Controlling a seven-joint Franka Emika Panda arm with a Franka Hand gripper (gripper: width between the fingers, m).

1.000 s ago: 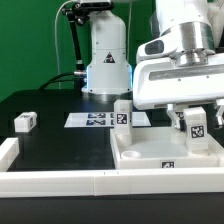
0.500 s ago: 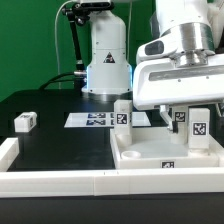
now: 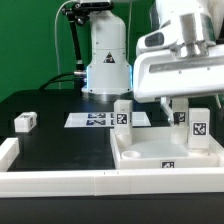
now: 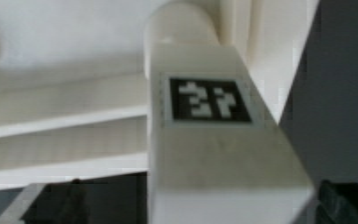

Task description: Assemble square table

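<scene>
Three white block legs (image 3: 122, 114) stand on the white square plastic tray top (image 3: 138, 157); end effector (image 3: 181, 105) over one, open and not gripping it. Fourth leg (image 3: 25, 122), off on the worktop (image 3: 70, 145), likely needs fetching next.

three legs (image 3: 199, 127) stand upright on the white tabletop (image 3: 140, 158), a fourth leg (image 3: 25, 121) lies well apart on the black table (image 3: 60, 145).

A green backdrop (image 3: 30, 40) stands behind the black table (image 3: 60, 145) under even light.
</scene>
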